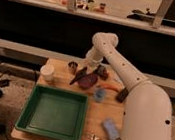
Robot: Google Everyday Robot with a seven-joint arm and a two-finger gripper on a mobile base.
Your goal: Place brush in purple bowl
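Brush (78, 77) slants over the left rim of the purple bowl (88, 82). Its lower end points down and left over the table (104, 113), and its upper end rises to the gripper (88, 67). The gripper hangs just above the bowl's back-left edge with its fingers a little apart. They seem to pinch the brush's top end, though the contact itself is hard to make out. The bowl sits near the middle of the table's far half. The white arm (117, 64) reaches over from the right and bends down to the gripper.

Just left of the brush's upper end stands a small metal cup (73, 66). A white cup (47, 72) stands farther left, near the table's edge. To the right of the bowl lies an orange piece (110, 88), and a blue cup (99, 94) sits just in front of it. A black block (122, 95) lies to the right of these, close to the robot's body.

A green tray (53, 111) fills the near left part of the table, just in front of the bowl. A blue-grey pad (111, 129) lies at the near right. A fork (97, 138) lies just in front of the pad, by the table's front edge.
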